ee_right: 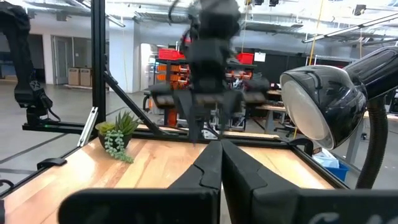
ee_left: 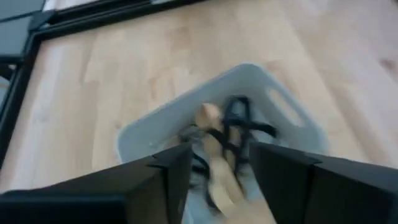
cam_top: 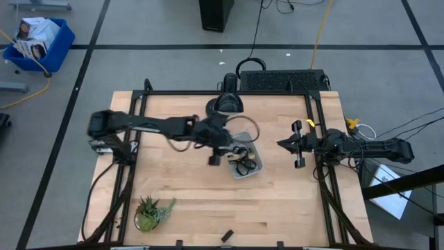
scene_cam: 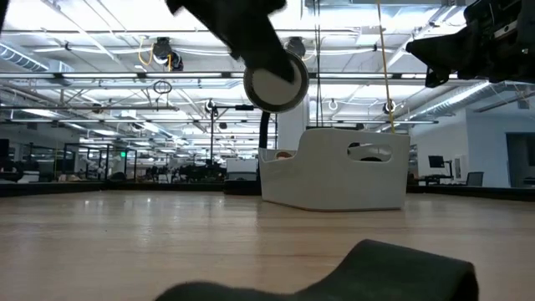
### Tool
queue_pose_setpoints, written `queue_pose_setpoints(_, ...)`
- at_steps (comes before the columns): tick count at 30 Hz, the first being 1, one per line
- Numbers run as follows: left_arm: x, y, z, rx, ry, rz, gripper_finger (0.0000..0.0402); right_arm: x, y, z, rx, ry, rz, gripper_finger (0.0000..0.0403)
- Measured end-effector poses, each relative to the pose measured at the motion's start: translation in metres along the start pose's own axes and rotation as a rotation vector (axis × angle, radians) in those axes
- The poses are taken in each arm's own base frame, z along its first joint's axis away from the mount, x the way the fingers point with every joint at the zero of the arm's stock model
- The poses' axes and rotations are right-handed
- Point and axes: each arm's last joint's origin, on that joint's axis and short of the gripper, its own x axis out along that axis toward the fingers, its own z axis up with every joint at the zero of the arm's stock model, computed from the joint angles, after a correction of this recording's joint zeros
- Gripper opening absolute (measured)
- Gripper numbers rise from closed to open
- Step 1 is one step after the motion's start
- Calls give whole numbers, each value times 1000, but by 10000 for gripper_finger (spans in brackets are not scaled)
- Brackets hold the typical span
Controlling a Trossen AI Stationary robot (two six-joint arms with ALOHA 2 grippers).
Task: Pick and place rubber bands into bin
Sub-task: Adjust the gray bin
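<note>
Two arms in our sights, and no readable writing anywhere on the table. The left gripper (cam_top: pixel 220 149) is out over the middle of the table, at the near-left edge of the bin (cam_top: pixel 254 170), and its fingers (ee_left: pixel 155 180) are spread apart with nothing between them. Looking past them, we see the rubber bands (ee_left: pixel 227 140), tan and black loops tangled together, lying inside the bin (ee_left: pixel 283 118).

Over on the right edge, the right gripper (cam_top: pixel 281 144) waits well apart from the bin, its fingers (ee_right: pixel 211 165) pressed together on nothing.

Around the table we spot a small potted plant (cam_top: pixel 151 212) near the front left, a little dark block (cam_top: pixel 226 236) at the front edge, and a black lamp (cam_top: pixel 229 101) at the back, just behind the bin. From table height, that dark block (scene_cam: pixel 376 272) fills the foreground below the bin (scene_cam: pixel 334 176).
</note>
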Motion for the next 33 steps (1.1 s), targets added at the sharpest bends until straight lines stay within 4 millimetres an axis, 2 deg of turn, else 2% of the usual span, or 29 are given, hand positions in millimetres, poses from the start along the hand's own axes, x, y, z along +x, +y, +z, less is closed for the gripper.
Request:
queue_pose_setpoints(3, -36, -19, 5, 60, -2, -2, 120, 0, 0, 0, 24, 1, -2, 0)
queue_pose_setpoints(7, -88, -40, 2, 116, 6, 59, 21, 0, 0, 0, 36, 0, -3, 0)
queue_pose_setpoints(10, -125, -49, -12, 69, 30, 100, 12, 0, 0, 0, 54, -1, -3, 0)
queue_pose_setpoints(13, -158, -57, -33, 7, -30, 99, 5, 0, 0, 0, 61, 0, -2, 0)
queue_pose_setpoints(17, -185, -71, -74, -62, -110, 75, 4, 0, 0, 0, 74, 0, -1, 0)
queue_pose_setpoints(20, -197, -80, -106, -99, -214, 82, 3, 0, 0, -1, 77, 8, 3, 0)
queue_pose_setpoints(23, -199, -85, -131, -94, -341, 100, 3, 0, 0, -3, 79, 26, 3, 0)
queue_pose_setpoints(28, -189, -89, -163, 4, -491, 115, 2, 0, 0, -3, 77, 29, 3, 0)
queue_pose_setpoints(33, -175, -83, -182, 12, -563, 196, 1, 0, -1, -3, 72, 33, -7, 0)
